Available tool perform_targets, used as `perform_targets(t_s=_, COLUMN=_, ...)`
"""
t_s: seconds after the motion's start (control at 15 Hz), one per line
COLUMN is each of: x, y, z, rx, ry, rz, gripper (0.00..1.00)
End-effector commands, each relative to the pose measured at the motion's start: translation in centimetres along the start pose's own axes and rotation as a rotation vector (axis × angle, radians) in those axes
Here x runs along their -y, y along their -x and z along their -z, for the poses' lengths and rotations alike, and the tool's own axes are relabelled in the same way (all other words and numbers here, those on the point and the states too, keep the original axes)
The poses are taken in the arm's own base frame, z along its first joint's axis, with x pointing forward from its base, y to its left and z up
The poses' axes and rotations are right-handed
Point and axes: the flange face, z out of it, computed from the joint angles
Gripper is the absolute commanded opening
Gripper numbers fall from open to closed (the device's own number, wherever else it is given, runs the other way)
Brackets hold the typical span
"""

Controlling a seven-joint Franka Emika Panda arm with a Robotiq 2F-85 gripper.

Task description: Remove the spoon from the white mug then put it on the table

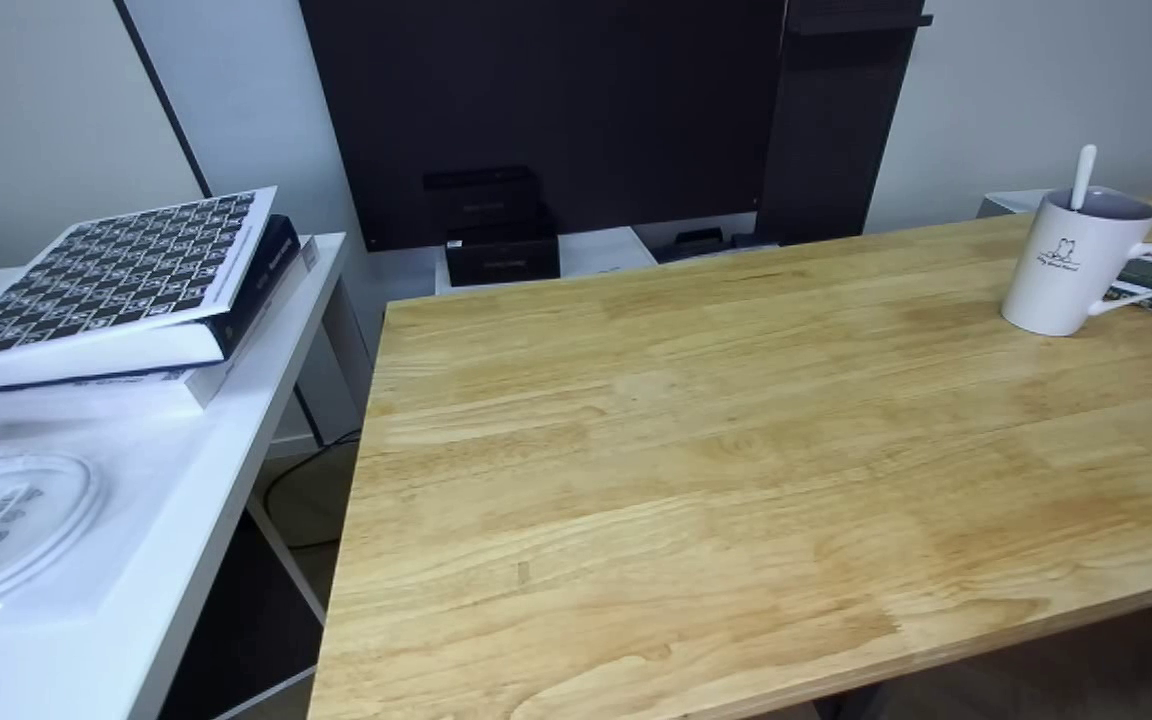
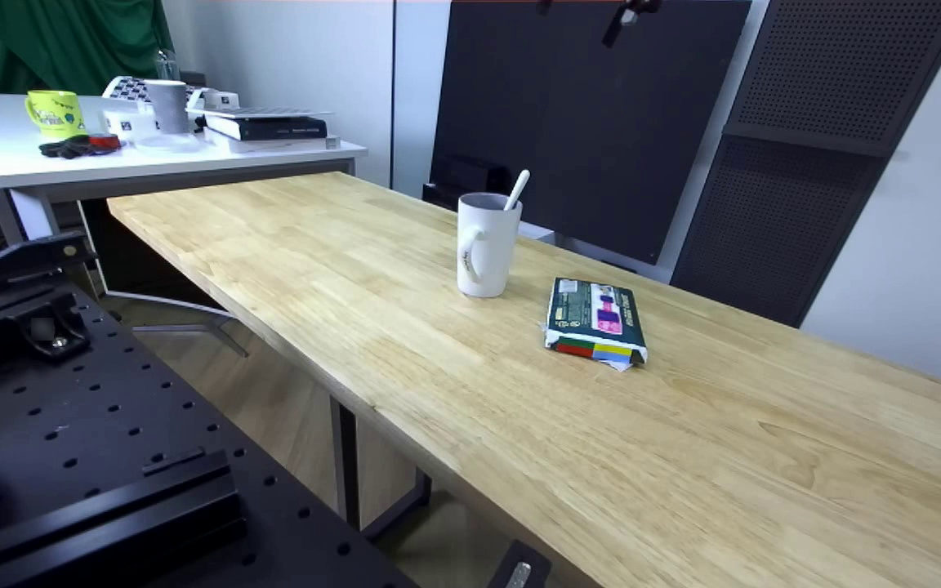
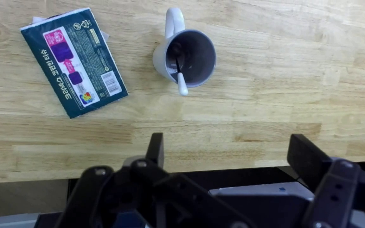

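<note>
Spoon (image 3: pixel 182 84), white-handled with a slim dark stem, stands tilted inside the white mug (image 3: pixel 200 57); its handle leans across the rim, on the lower side in the wrist view, and projects above the mouth in both exterior views. Far end: down in the dim grey interior, too dark to make out. Mug upright on the light-wood butcher-block tabletop (image 2: pixel 340 253), loop handle at its side; small line drawing with lettering (image 1: pixel 1059 256) shows on its wall in an exterior view. Gripper (image 3: pixel 227 145): wide, 2 black fingers (image 3: pixel 307 155) standing well apart, tabletop and its edge visible between them. In the wrist view the fingers lie below mug and spoon, clear of both. Dark green printed packet (image 3: pixel 74 63), barcode side up, lies flat near the mug and apart from it; white scraps peek from under its edges. Farther out, white side table (image 2: pixel 5 143) carries a stack of books (image 1: pixel 126 280), patterned black-and-white cover on top, plus a yellow-green mug (image 2: pixel 55 113) and a grey cup (image 2: pixel 167 106). Black panel (image 2: pixel 585 106) stands beyond the tabletop in both exterior views.
</note>
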Motion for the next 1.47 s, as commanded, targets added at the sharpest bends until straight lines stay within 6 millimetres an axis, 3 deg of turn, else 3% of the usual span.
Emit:
perform_targets(t_s=0.0, x=-0.6, y=-0.5, z=-1.9, rx=0.011, ry=-0.012, rz=0.007, gripper=1.0)
perform_targets(t_s=0.47, x=-1.1, y=-0.8, z=-6.5, rx=0.062, ry=-0.03, rz=0.025, gripper=1.0)
perform_targets(t_s=1.4, x=-3.2, y=0.0, z=-11.9, rx=0.08, ry=-0.035, rz=0.033, gripper=1.0)
